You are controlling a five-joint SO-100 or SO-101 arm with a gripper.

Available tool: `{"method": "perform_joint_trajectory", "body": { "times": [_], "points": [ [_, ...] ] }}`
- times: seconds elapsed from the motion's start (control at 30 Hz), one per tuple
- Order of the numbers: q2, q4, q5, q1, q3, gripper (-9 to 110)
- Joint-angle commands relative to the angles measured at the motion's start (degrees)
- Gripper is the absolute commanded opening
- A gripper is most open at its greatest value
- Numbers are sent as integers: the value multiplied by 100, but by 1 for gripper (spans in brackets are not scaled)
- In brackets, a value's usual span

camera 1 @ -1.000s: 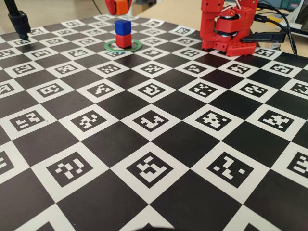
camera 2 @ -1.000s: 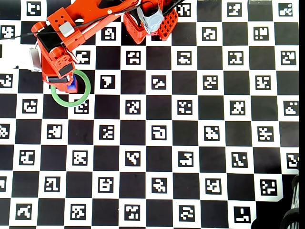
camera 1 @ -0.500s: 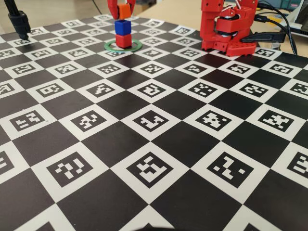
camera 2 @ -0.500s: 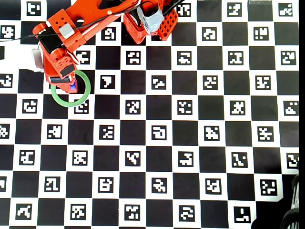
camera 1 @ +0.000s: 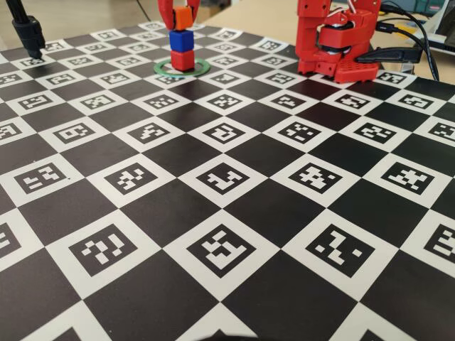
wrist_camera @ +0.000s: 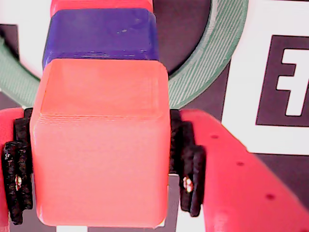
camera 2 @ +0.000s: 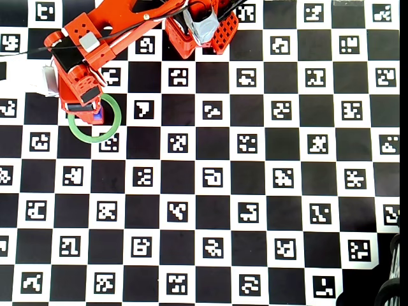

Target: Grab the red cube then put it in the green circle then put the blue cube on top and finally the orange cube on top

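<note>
Stack sits near the far left corner of the desk (camera 1: pixel 234 213), close to the board's far edge in the fixed view. Red cube (camera 1: pixel 183 60) lies inside the green circle (camera 1: pixel 200 69), blue cube (camera 1: pixel 182 39) on top of it, orange cube (camera 1: pixel 183 17) on or just above the blue, contact unclear. Tool (camera 1: pixel 178 15) is clamped on the orange cube; wrist view shows black pads (wrist_camera: pixel 190 179) pressed on both its sides. Wrist view: orange cube (wrist_camera: pixel 101 145) fills the frame, blue cube (wrist_camera: pixel 101 36) beyond it, ring (wrist_camera: pixel 212 58) arcs around.

Overhead view: arm covers most of the stack, only a blue corner (camera 2: pixel 97 115) and the ring (camera 2: pixel 105 132) show. Arm base (camera 1: pixel 334 42) stands well apart to the right in the fixed view. Black post (camera 1: pixel 27 32) at far left, cables (camera 1: pixel 419 35) at far right, both off the stack. The near checkered squares carry nothing.
</note>
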Motion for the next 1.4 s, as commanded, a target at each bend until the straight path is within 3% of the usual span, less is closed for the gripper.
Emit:
{"method": "perform_joint_trajectory", "body": {
  "times": [0.0,1.37],
  "points": [
    [765,-123,-44,-70,-44,6],
    [782,-369,-62,-70,255,6]
  ]
}}
